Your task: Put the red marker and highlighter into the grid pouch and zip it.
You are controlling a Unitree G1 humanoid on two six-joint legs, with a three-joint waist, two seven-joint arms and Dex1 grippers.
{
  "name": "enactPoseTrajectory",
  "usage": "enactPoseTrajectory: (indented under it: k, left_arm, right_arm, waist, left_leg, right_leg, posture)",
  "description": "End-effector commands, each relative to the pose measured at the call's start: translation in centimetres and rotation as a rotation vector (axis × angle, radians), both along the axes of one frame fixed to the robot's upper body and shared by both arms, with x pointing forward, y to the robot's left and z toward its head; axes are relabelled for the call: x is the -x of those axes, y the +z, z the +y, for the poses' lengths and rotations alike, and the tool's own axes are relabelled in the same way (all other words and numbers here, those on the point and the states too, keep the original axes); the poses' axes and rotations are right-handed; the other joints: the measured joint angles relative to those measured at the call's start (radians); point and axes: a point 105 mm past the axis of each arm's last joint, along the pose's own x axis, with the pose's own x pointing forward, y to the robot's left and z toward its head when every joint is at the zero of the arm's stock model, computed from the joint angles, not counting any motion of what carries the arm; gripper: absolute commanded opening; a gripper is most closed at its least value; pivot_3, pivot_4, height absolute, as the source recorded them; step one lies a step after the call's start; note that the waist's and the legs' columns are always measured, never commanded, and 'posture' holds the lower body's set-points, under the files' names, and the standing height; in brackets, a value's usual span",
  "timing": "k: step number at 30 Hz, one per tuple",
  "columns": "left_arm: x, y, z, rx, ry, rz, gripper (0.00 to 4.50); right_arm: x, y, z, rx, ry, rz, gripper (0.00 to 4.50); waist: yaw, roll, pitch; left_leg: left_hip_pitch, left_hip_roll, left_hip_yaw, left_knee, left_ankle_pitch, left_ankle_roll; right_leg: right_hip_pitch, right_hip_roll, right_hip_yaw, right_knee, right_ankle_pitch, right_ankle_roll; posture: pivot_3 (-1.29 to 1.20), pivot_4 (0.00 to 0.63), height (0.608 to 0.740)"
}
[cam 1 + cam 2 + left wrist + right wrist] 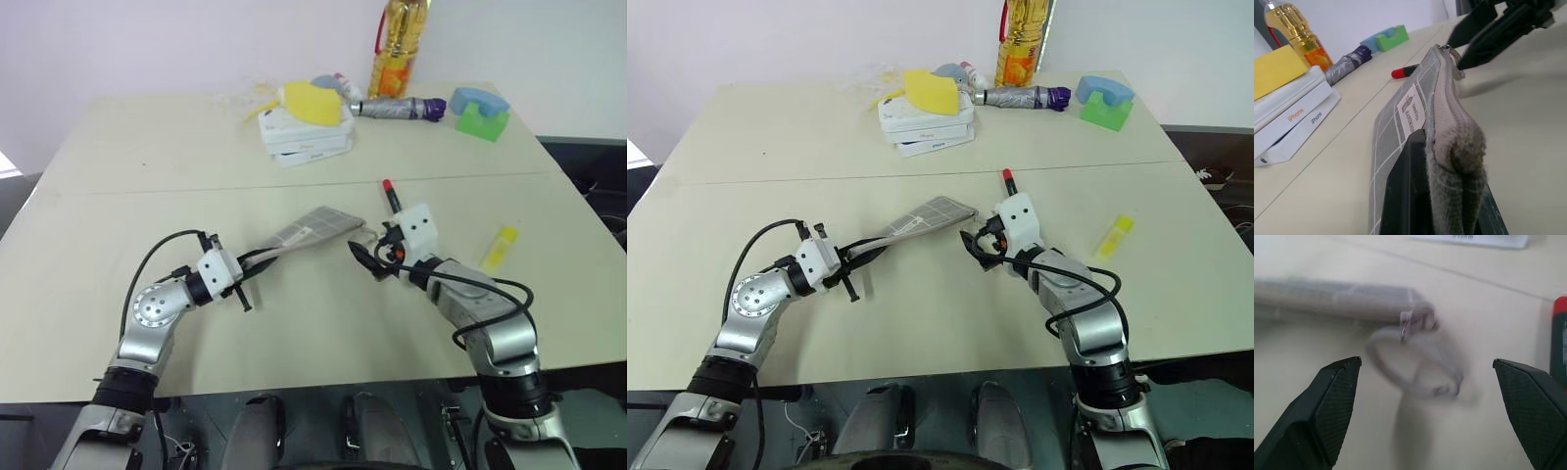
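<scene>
The grid pouch (313,227), grey with white lines, is held off the table, its near end clamped in my shut left gripper (263,258). Seen from the left wrist, its white label (1411,107) faces sideways and the zip edge (1447,98) runs along the top. My right gripper (364,258) stands open at the pouch's far end, with the ring pull (1415,363) hanging free between its fingertips and touching neither. The red marker (390,193) lies on the table just behind the right gripper. The yellow highlighter (500,247) lies on the table to its right.
At the back of the table are stacked white boxes (304,139) with a yellow sponge-like thing (313,101) on top, a grey purple-tipped umbrella (397,108), an oil bottle (397,49) and blue and green blocks (480,113).
</scene>
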Motion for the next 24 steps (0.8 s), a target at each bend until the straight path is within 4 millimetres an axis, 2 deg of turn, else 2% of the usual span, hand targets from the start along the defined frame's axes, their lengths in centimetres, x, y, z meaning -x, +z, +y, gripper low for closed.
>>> enactPoseTrajectory:
  k: [1, 7, 11, 17, 24]
  left_arm:
    - [0.2, 1.2, -0.6, 0.012, -0.025, -0.053, 0.00]
    - [0.1, 1.2, -0.8, 0.016, -0.025, -0.052, 0.00]
    - [-0.1, 0.9, -0.8, 0.017, -0.013, -0.040, 0.00]
    - [0.0, 0.4, -1.5, 0.040, 0.004, -0.026, 0.00]
    - [-0.4, 0.2, -2.5, 0.064, 0.020, -0.009, 0.00]
  right_arm:
    - [-0.3, 0.9, 0.4, -0.020, 0.001, -0.035, 3.18]
    - [-0.3, 1.0, 0.7, -0.019, 0.017, -0.039, 0.19]
    - [0.2, 1.0, 1.5, 0.004, 0.054, -0.050, 0.08]
    - [1.2, 1.0, 3.8, 0.125, 0.161, -0.098, 0.08]
    - [2.7, 1.7, 7.3, 0.179, 0.303, -0.146, 0.08]
  waist:
    - [0.000, 0.000, 0.000]
    - [-0.001, 0.000, 0.000]
    - [-0.002, 0.000, 0.000]
    - [-0.002, 0.000, 0.000]
    - [-0.002, 0.000, 0.000]
  left_leg:
    - [0.000, 0.000, 0.000, 0.000, 0.000, 0.000]
    - [0.000, 0.000, 0.000, 0.000, 0.000, 0.000]
    - [0.000, 0.000, 0.000, 0.000, 0.000, 0.000]
    - [0.000, 0.000, 0.000, 0.000, 0.000, 0.000]
    - [0.000, 0.000, 0.000, 0.000, 0.000, 0.000]
  right_leg:
    - [0.000, 0.000, 0.000, 0.000, 0.000, 0.000]
    - [0.000, 0.000, 0.000, 0.000, 0.000, 0.000]
    - [0.000, 0.000, 0.000, 0.000, 0.000, 0.000]
    - [0.000, 0.000, 0.000, 0.000, 0.000, 0.000]
    - [0.000, 0.000, 0.000, 0.000, 0.000, 0.000]
  posture:
    - [0.00, 0.150, 0.740]
    - [0.00, 0.150, 0.740]
    - [0.00, 0.150, 0.740]
    - [0.00, 0.150, 0.740]
    - [0.00, 0.150, 0.740]
